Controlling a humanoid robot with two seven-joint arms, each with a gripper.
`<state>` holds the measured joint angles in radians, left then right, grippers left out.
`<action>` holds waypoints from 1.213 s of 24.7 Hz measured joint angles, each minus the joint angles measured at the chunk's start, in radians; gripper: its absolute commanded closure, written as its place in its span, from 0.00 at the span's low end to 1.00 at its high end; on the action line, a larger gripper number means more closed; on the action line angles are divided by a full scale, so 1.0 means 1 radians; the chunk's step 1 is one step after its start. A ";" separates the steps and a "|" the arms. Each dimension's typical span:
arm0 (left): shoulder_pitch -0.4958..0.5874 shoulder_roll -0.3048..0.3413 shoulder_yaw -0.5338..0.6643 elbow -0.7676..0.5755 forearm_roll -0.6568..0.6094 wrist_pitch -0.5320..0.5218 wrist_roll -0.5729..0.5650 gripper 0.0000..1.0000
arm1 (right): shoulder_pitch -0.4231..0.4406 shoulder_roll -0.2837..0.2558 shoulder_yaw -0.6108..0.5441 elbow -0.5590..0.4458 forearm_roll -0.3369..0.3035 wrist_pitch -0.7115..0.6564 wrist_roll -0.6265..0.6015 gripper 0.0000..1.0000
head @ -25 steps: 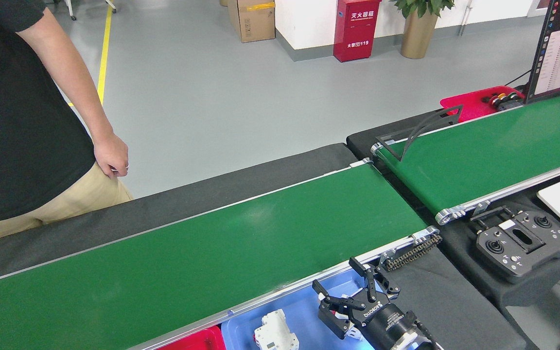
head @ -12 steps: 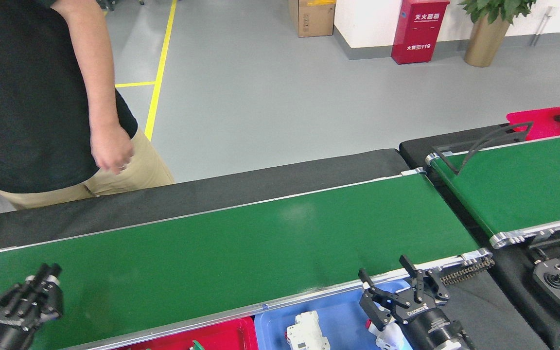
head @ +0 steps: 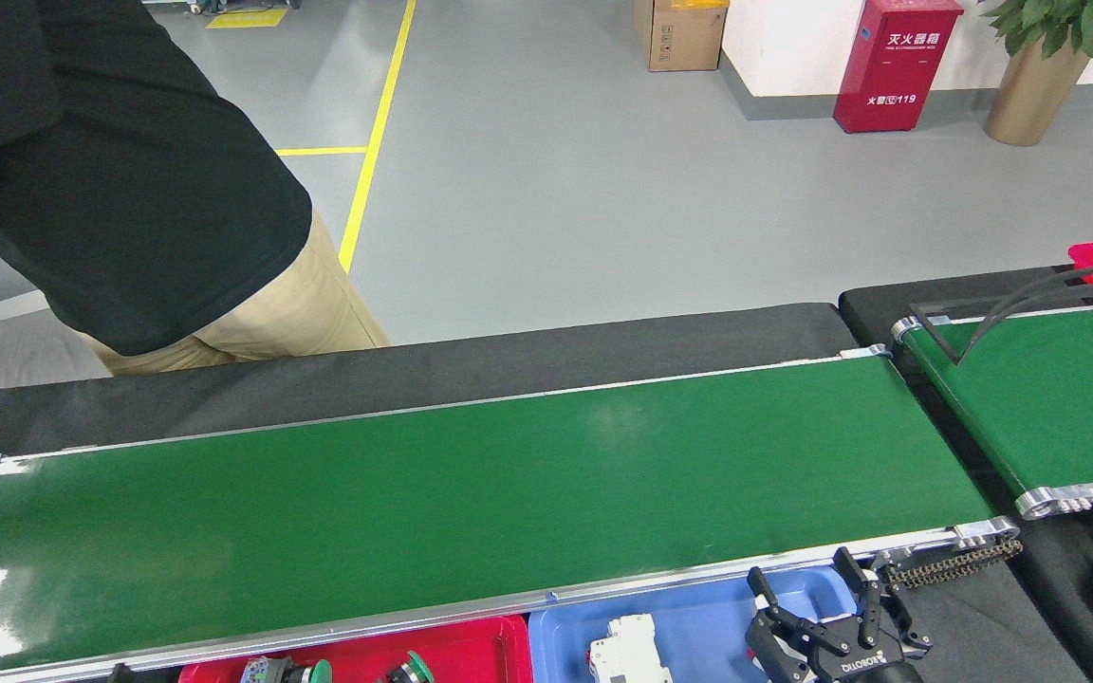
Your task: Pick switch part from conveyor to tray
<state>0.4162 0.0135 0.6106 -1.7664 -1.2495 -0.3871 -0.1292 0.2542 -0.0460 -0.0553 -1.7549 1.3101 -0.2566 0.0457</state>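
Nearest, the right gripper (head: 817, 596) hangs over the blue tray (head: 698, 621), jaws spread and empty, a white switch part (head: 629, 653) lying just to its left in the tray. Beyond, the conveyor (head: 471, 512) shows no part to pick. The left gripper is out of view, so the right is nearer.

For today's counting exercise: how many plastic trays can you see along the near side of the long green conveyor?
2. A red tray sits left of centre at the bottom edge; a blue tray lies right beside it, under the right claw. The frame edge crops both, so more may be hidden.
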 measured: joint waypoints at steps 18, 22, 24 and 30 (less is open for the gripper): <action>-0.107 0.009 -0.145 0.025 -0.117 0.026 0.069 0.00 | 0.078 -0.014 -0.108 -0.001 -0.002 0.083 -0.050 0.02; -0.107 0.023 -0.147 0.027 -0.117 0.025 0.073 0.00 | 0.096 -0.014 -0.108 -0.001 -0.002 0.067 -0.063 0.02; -0.107 0.038 -0.147 0.027 -0.117 0.025 0.074 0.00 | 0.096 -0.014 -0.108 -0.001 -0.002 0.065 -0.065 0.02; -0.117 0.040 -0.146 0.027 -0.117 0.025 0.074 0.00 | 0.096 -0.014 -0.108 -0.001 -0.002 0.064 -0.069 0.02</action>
<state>0.2991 0.0532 0.4648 -1.7391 -1.3666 -0.3619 -0.0550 0.3501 -0.0599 -0.1636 -1.7557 1.3080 -0.1924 -0.0237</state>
